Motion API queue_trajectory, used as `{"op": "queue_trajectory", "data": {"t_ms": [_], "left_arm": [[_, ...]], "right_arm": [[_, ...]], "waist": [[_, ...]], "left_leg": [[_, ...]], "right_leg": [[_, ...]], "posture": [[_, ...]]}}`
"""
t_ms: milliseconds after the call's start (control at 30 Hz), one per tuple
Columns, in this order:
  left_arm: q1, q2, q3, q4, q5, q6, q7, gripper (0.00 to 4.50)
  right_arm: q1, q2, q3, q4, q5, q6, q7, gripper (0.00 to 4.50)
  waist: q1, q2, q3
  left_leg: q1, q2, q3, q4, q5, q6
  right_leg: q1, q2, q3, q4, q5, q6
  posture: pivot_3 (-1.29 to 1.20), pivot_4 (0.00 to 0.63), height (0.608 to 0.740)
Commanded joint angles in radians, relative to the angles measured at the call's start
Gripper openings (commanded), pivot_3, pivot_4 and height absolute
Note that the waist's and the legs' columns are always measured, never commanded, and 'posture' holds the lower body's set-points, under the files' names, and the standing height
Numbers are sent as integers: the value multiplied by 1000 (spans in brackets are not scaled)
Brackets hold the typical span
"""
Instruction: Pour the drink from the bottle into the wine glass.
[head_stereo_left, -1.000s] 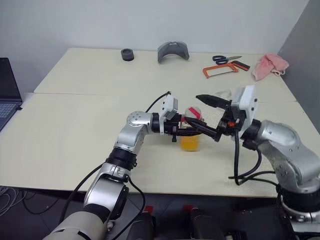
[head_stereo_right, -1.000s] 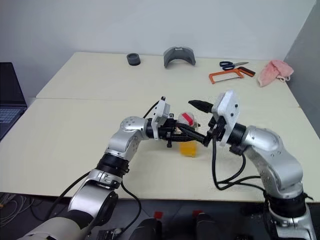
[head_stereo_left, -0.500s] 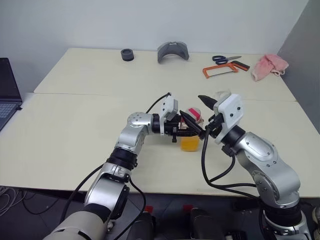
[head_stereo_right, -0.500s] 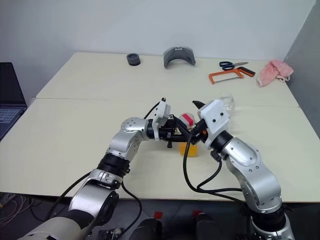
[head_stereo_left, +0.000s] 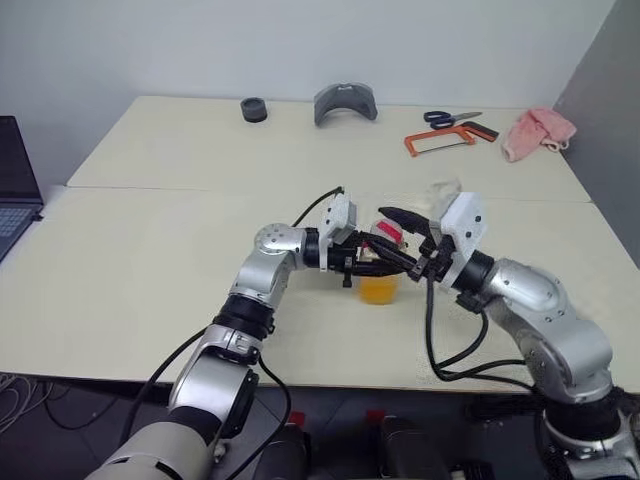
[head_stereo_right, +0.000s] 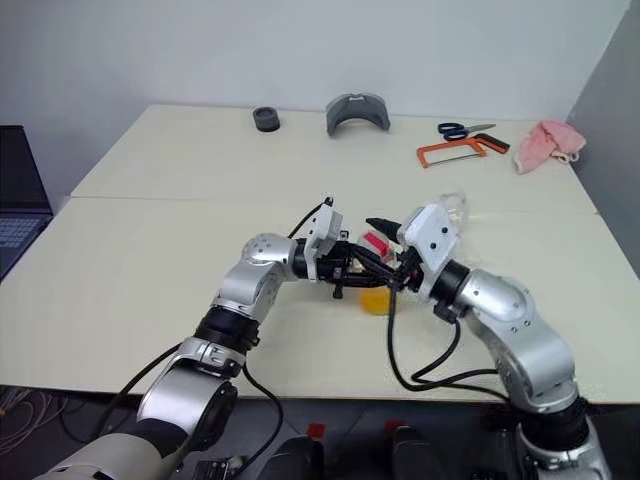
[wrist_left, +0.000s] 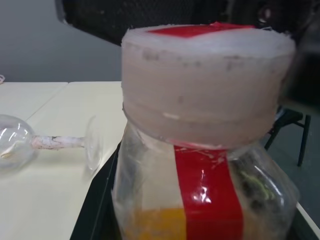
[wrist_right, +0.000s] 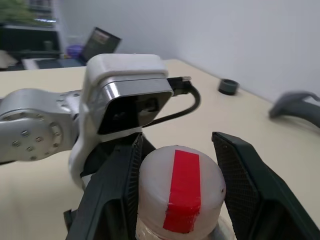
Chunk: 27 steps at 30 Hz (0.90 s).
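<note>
Between black ribbed fingers (wrist_right: 117, 190), round white cap (wrist_right: 181, 187), clear plastic bottle (wrist_left: 200, 195)

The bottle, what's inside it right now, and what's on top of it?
The bottle holds orange drink in its lower part. Its white cap with a red stripe is on top. The left gripper's jaws cover its middle.
</note>
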Motion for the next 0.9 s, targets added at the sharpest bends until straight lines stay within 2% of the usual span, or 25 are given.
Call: {"op": "queue_trajectory", "data": {"t_ms": [33,133,267,300,433,533,633,767,900], "left_arm": [[-46,23,7,-9,-9,-3,-27,1709],[-54,29,9,-7,-7,-9,-39,1708],[-58,28,11,-8,-8,-10,-34,1705],[-59,27,12,-7,-8,-8,-29,1697],[-64,21,24,15,-3,-4,8,1691],[-69,19,28,40,11,-19,24,1691],[-80,14,30,66,15,-30,33,1691],[-92,9,25,93,22,-43,29,1691],[-101,2,19,111,29,-54,24,1691]], "right_arm": [[-96,-96,5,95,62,-79,275,1891],[-135,-143,8,151,101,-37,351,1891],[-105,-142,-45,146,135,13,292,1891],[-90,-126,-74,134,140,9,251,2629],[6,-77,-168,-12,163,50,79,3849],[103,-19,-182,-194,186,132,-91,3908],[155,61,-118,-295,103,192,-280,3908],[143,129,-26,-319,-35,227,-450,3908],[111,220,42,-320,-100,275,-566,3908]], "waist": [[0,0,0],[1,0,0],[2,0,0],[2,0,0],[3,0,0],[4,0,0],[2,0,0],[1,0,0],[0,0,0]], "left_leg": [[0,0,0,0,0,0],[0,0,0,0,0,0],[-1,1,-1,0,0,0],[-1,2,-1,0,0,0],[-1,2,-2,0,0,0],[-2,2,-4,0,0,0],[-1,2,-6,0,0,0],[-1,1,-6,0,0,0],[-1,1,-6,0,0,0]], "right_leg": [[0,0,0,0,0,0],[0,0,0,0,0,0],[0,-1,0,0,0,0],[0,-1,0,0,0,0],[0,-2,0,1,0,0],[0,-2,-1,0,0,0],[0,-2,0,0,0,0],[0,-1,0,1,0,0],[-1,0,0,1,0,0]], "posture": [[0,150,740],[0,150,740],[0,150,740],[0,150,740],[0,150,740],[0,150,740],[0,150,740],[0,150,740],[0,150,740]]}}
